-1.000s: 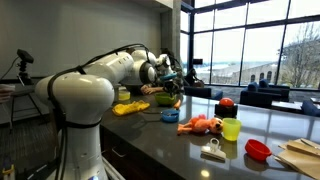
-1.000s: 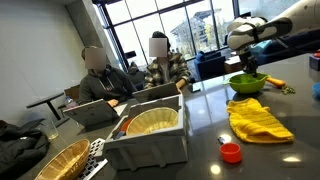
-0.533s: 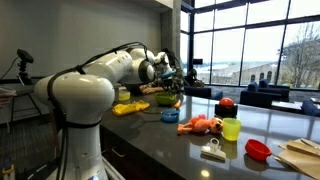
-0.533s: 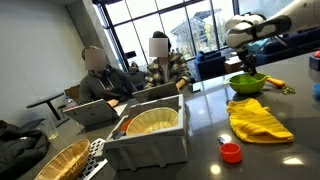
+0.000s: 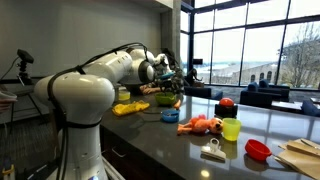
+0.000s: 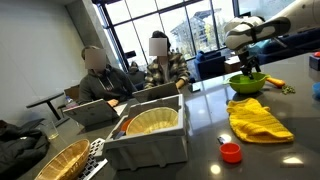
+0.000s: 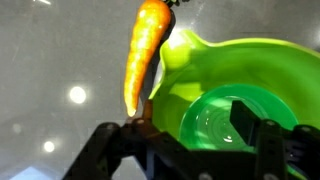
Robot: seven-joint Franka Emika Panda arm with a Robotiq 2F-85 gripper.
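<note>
Looking down the wrist view, past the claw [image 7: 188,142], onto a dark glossy counter [image 7: 50,70]. Spread wide, with one finger [image 7: 112,152] low at seven o'clock and its mate at five o'clock. Nothing pinched between. Straddling the near side of the green bowl [image 7: 255,75], with a smaller, darker green dish inside the bowl in the gap.

Up at eleven o'clock of the claw: the carrot [image 7: 146,55]. Lying alongside the bowl's outer wall on its nine o'clock side. Long axis running from the stalk end at twelve o'clock down to the thin tip near seven o'clock, slightly bowed. Ending right above the seven-o'clock finger, possibly touching it, though too dark there to tell. Not gripped in any case, judging by how far apart the fingers stand.

Nearly square to that axis: the fingers' closing line, nine to three. Off to one side of the gap, though, not inside it, with the bowl wall between.

Borne out in both exterior views: claw [image 5: 171,80] [image 6: 245,66] pointing down, close over the bowl [image 5: 166,99] [image 6: 246,84], almost at its rim. At six o'clock of the bowl in an exterior view, a crumpled yellow cloth [image 6: 258,118] on the counter.
</note>
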